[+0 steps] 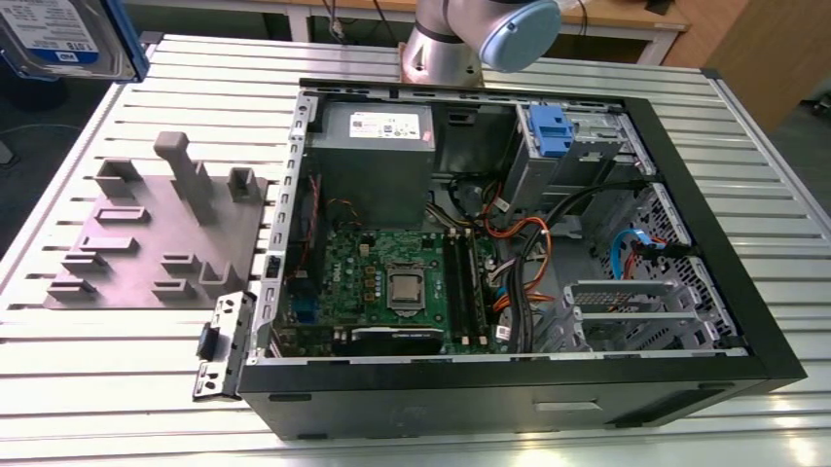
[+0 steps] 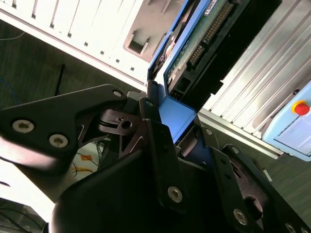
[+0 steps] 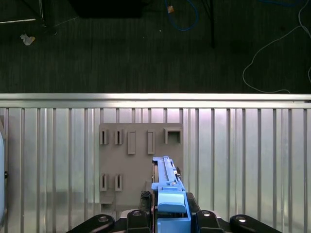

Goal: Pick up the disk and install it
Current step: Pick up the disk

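Above the grey plate (image 3: 131,165) on the desk (image 3: 243,160), your gripper (image 3: 171,216) clamps the disk (image 3: 164,170) by its blue bracket (image 3: 171,200); its white-and-blue label (image 1: 53,24) carries print you can't read.

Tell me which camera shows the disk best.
The second wrist view: the disk is close, its green underside clear, clamped in the gripper. The first wrist view shows it edge-on; the exterior view shows its label, partly cut off.

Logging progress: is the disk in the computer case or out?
Out: the pincer holds the disk above the grey plate, away from the case.
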### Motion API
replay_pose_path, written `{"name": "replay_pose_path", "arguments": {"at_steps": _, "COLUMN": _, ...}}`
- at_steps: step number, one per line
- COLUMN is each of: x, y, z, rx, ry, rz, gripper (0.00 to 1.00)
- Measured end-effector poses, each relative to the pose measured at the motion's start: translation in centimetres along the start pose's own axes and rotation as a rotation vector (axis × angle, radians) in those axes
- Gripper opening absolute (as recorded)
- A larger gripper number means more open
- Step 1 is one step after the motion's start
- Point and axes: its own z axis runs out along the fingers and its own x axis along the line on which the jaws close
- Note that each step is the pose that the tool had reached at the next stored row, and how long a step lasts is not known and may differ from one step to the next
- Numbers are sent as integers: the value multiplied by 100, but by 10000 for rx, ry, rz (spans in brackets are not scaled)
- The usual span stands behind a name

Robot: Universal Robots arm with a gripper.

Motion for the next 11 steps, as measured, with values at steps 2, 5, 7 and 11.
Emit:
{"name": "replay_pose_path", "arguments": {"at_steps": 2, "x": 0, "y": -3, "z": 0, "rx": 0, "ry": 0, "rz": 0, "gripper": 37}}
{"name": "replay_pose_path", "arguments": {"at_steps": 5, "x": 0, "y": -9, "z": 0, "rx": 1, "ry": 0, "rz": 0, "gripper": 37}}
{"name": "replay_pose_path", "arguments": {"at_steps": 7, "x": 0, "y": -13, "z": 0, "rx": 0, "ry": 0, "rz": 0, "gripper": 37}}
{"name": "replay_pose_path", "arguments": {"at_steps": 11, "x": 0, "y": -25, "z": 0, "rx": -1, "ry": 0, "rz": 0, "gripper": 37}}
